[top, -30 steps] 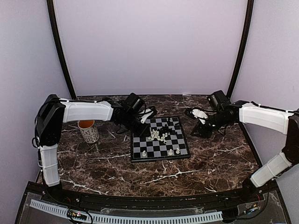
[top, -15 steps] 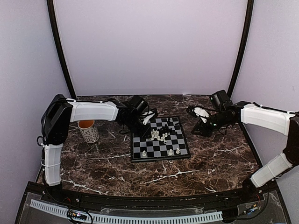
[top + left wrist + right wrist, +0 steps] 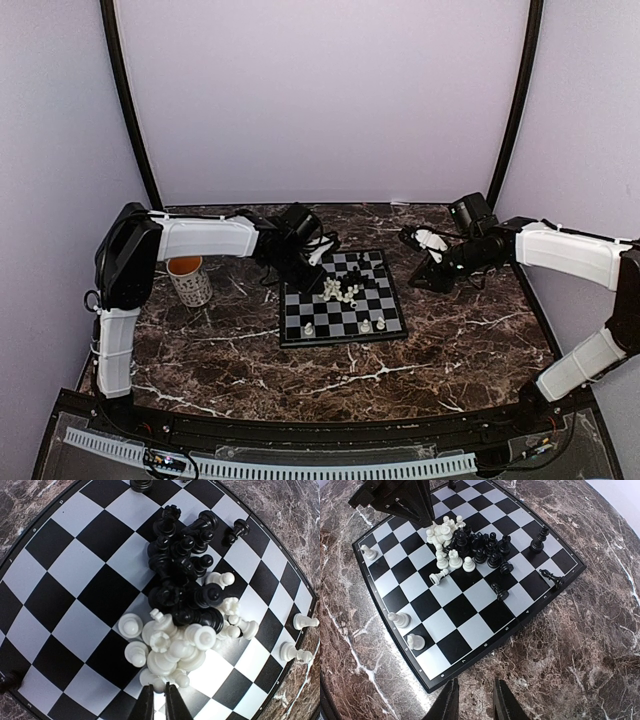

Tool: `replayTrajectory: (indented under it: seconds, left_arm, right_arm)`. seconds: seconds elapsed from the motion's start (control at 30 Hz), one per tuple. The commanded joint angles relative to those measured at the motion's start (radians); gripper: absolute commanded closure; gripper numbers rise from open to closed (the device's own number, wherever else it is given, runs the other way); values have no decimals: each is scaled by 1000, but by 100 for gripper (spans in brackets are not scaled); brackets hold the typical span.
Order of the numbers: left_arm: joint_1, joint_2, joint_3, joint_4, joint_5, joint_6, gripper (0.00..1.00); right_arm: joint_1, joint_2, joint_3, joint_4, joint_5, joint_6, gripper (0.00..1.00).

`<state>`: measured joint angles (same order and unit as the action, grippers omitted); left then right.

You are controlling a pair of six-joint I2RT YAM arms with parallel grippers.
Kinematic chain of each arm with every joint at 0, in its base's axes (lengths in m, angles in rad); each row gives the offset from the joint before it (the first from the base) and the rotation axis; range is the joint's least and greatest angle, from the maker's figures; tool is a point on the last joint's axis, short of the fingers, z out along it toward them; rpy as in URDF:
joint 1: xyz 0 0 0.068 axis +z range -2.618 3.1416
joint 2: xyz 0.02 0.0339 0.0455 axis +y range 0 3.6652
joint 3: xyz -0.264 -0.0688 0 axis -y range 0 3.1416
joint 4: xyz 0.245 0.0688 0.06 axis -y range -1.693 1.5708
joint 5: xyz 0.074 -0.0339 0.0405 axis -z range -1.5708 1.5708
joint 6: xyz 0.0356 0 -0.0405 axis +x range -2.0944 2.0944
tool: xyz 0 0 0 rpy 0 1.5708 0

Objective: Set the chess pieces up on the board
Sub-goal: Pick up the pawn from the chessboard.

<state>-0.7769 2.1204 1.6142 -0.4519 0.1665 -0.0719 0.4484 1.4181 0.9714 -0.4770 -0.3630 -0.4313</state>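
The left arm has swung rightward since the earlier frame. It has carried the left gripper (image 3: 159,700) over the board's upper left, and its fingers are now drawn almost together at the edge of the white heap. Whether they pinch a piece cannot be told.

On the marble desk (image 3: 450,350) the board (image 3: 345,327) lies at centre frame, with a few lone white pieces on its lower rows. The chess pieces (image 3: 180,625) are heaped mid-board; in the left wrist view, white lies below and black above. The right gripper (image 3: 476,702) hovers released and empty off the board's right edge. A mug (image 3: 188,280) stands at the left.
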Motion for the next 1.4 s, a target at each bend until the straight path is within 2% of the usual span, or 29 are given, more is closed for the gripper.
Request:
replayTrajectory:
  seconds: [0.0,0.2,0.37,0.43,0.5,0.6,0.73,0.97,1.13,1.37]
  left_arm:
    - [-1,0,49,-82,-26,9,92]
    - [-1,-79,22,-132,-67,13,95]
    - [-5,-186,-66,-126,-69,9,95]
    - [-7,-215,-98,-110,-72,0,94]
    - [-6,-231,-123,-66,-81,0,88]
    - [-6,-185,-91,-42,-106,-5,84]
    - [-6,-86,43,-68,-98,-24,81]
    - [-7,-3,107,-64,-59,-62,72]
    - [-6,34,114,-62,-42,-84,73]
    - [-6,59,115,-72,-44,-89,79]
  right_arm:
    - [-8,-12,-2,19,-14,12,75]
    - [-8,-5,-2,20,-20,11,75]
    - [-8,3,9,15,-24,10,76]
    - [-8,3,9,17,-21,9,76]
    - [-7,6,9,18,-22,8,76]
    - [-8,12,15,16,-28,8,76]
    - [-9,10,20,8,-27,7,76]
    - [-9,3,6,12,-12,3,75]
    - [-9,14,12,12,-20,3,75]
    - [-8,24,15,12,-25,2,76]
